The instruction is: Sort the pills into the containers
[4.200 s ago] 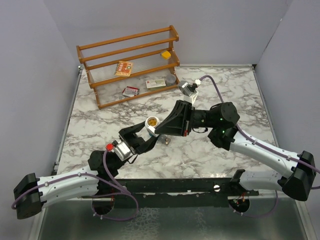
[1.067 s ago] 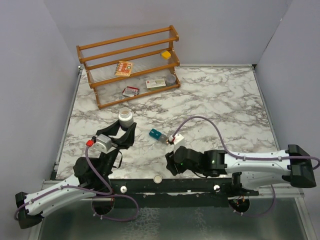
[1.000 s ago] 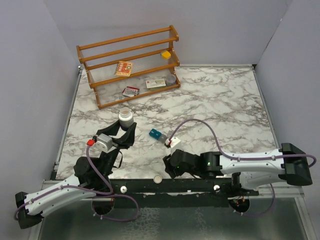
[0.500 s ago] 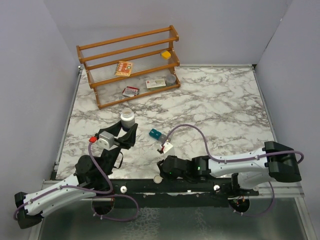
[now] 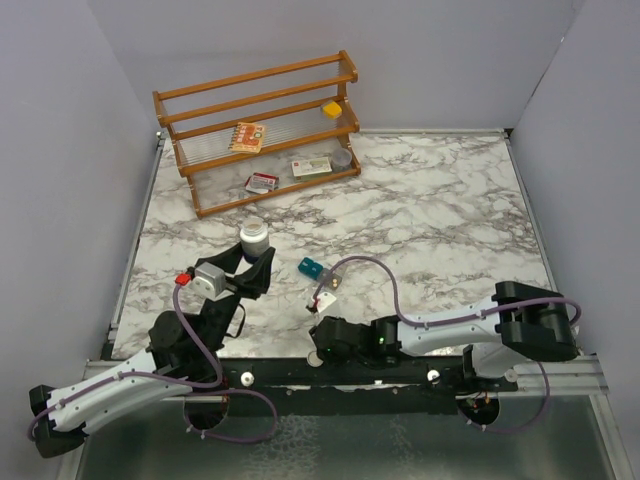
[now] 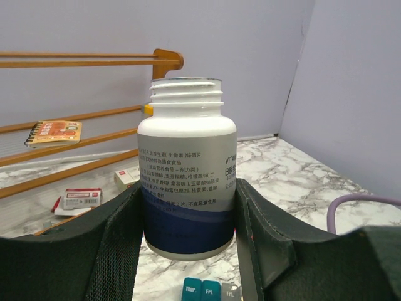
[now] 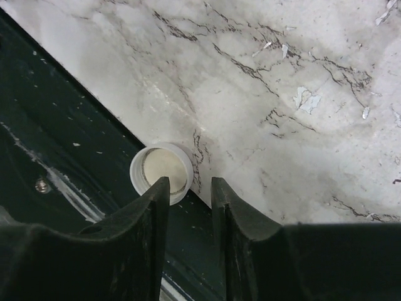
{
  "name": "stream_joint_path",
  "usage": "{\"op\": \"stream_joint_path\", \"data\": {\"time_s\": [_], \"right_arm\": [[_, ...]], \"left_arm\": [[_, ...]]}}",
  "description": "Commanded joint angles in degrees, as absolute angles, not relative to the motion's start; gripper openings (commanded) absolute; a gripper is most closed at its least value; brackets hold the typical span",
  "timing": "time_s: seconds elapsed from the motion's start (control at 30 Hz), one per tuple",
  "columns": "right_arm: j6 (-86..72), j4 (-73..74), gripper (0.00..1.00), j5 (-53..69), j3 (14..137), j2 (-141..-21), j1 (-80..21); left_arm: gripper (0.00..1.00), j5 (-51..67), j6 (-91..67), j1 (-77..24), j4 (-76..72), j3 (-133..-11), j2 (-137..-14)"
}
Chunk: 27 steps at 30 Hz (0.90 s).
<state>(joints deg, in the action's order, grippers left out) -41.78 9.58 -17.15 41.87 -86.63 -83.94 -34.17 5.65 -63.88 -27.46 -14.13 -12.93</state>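
Observation:
My left gripper [image 5: 247,268] is shut on a white pill bottle [image 5: 255,238] with a blue band. It holds the bottle upright and uncapped, well above the marble table; the bottle fills the left wrist view [image 6: 187,166]. The containers [image 5: 315,267], a short teal and grey strip, lie on the table right of the bottle and show below it in the left wrist view [image 6: 210,292]. My right gripper [image 7: 188,188] is low at the table's near edge, slightly open and empty. The white cap [image 7: 161,172] lies open side up beside its left fingertip. Small pills show in the strip's grey part.
A wooden rack [image 5: 255,130] stands at the back left with small boxes, a notebook and a yellow item on its shelves. A black rail [image 5: 400,375] runs along the near table edge. The right arm's purple cable [image 5: 365,265] loops over the table near the containers.
My right arm has moved left and down to the near edge, over the cap. My left gripper has shifted the bottle slightly. About four seconds ago both grippers met at the bottle mid-table.

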Motion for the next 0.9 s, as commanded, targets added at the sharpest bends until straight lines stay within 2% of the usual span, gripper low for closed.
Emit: {"op": "stream_joint_path", "data": {"time_s": [0.0,0.13,0.17,0.27,0.4,0.5,0.7,0.83,0.87], "right_arm": [[-42.44,8.56,0.32,-16.13,43.51,-90.19,-84.37],[-42.66,9.26,0.29,-16.11,44.4,-92.1,-84.35],[-42.77,9.43,0.26,-16.2,44.52,-92.33,-84.37],[-43.56,11.18,0.02,-17.89,45.21,-92.44,-84.36],[-44.73,17.9,0.01,-22.31,47.48,-91.36,-84.44],[-46.35,26.95,0.01,-30.14,51.36,-89.48,-85.41],[-54.02,53.77,0.01,-52.59,63.78,-88.65,-86.58],[-72.01,78.92,0.01,-63.77,71.52,-93.06,-86.57],[-71.91,80.65,0.01,-65.75,72.33,-94.04,-86.56]], "left_arm": [[0.0,-33.7,4.93,-64.07,-27.49,-14.59,-11.19],[0.0,-33.92,5.0,-64.07,-27.51,-14.54,-11.23],[0.0,-33.93,5.09,-64.07,-27.51,-14.65,-11.39],[0.0,-33.93,5.36,-64.05,-27.51,-14.93,-11.76],[0.0,-33.93,5.58,-64.05,-27.51,-15.03,-11.78],[0.0,-34.22,5.83,-64.07,-27.51,-15.15,-11.77],[0.0,-34.63,6.15,-64.07,-27.59,-15.37,-13.07],[0.0,-34.54,5.94,-64.07,-27.6,-15.63,-13.95],[0.0,-34.46,5.83,-64.06,-27.66,-15.57,-13.91]]}}
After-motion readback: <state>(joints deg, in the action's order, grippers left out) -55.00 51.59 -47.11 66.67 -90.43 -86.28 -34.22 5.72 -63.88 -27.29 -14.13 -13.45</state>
